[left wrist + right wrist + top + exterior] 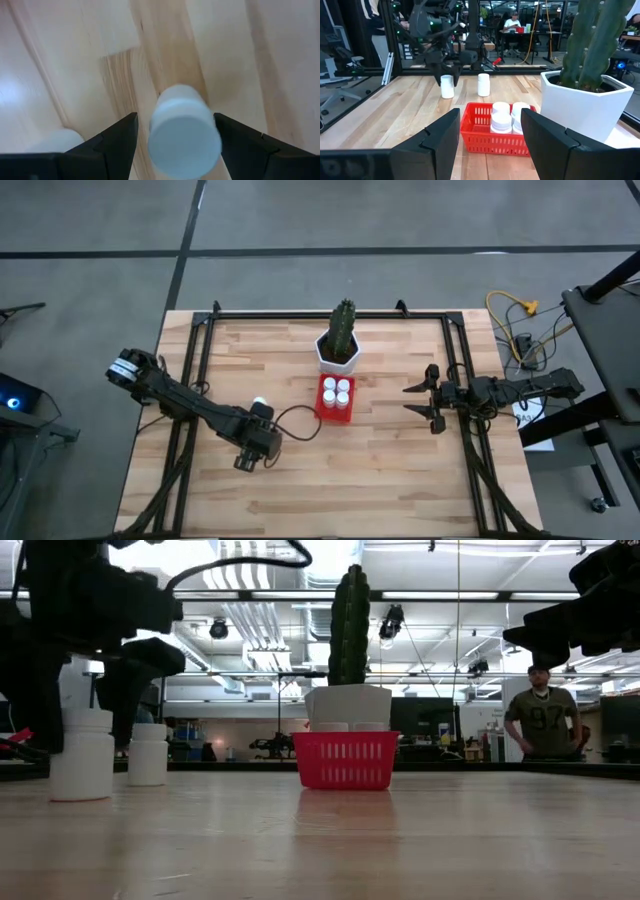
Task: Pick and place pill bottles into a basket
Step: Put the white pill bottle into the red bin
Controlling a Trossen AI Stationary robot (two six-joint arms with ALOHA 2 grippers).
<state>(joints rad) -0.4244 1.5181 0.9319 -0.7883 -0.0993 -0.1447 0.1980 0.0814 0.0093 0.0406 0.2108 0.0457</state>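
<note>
The red basket (321, 401) sits mid-table in front of the white cactus pot (339, 352) and holds several white pill bottles (336, 392), which also show in the right wrist view (501, 117). Two more bottles stand upright on the table at left. My left gripper (176, 120) points down, open, one finger on each side of one bottle's (184, 134) cap. The arm hides that bottle in the high view. The other bottle (260, 402) stands just beside it, toward the far edge. My right gripper (412, 400) hangs open and empty to the right of the basket.
The cactus pot stands right behind the basket. Black frame rails (190, 380) run along the table's left, right and far sides. A person (541, 720) stands in the room beyond the table. Bare wood lies along the near edge (340, 500).
</note>
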